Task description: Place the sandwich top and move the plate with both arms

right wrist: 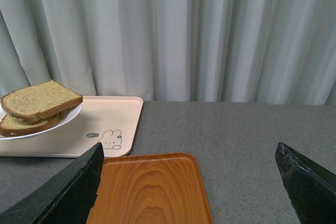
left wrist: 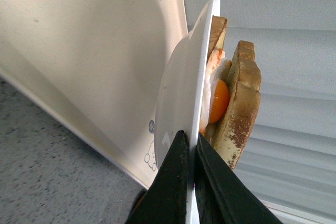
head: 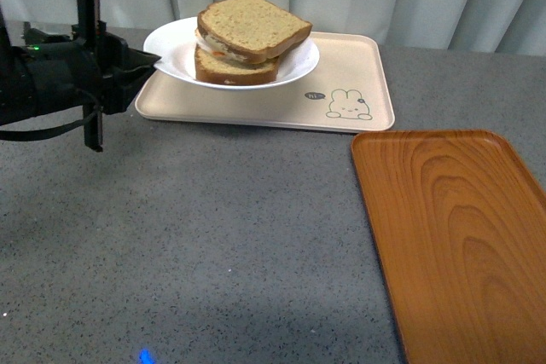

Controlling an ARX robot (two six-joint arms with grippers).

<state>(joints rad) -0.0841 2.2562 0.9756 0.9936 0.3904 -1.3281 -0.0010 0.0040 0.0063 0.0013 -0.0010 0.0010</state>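
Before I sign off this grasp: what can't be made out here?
- Front view: the fried egg, mostly under the sandwich top.
- Front view: whether the plate touches the beige tray; its bowl hides the underside.
- Right wrist view: half the plate, cut by the picture edge.
- Left wrist view: the left gripper, its body cut by the bottom edge.

L gripper (head: pixel 152 60) matte black, black cable loop (head: pixel 43 132); R gripper (right wrist: pixel 189 177) black wedge fingers (right wrist: pixel 68 195).
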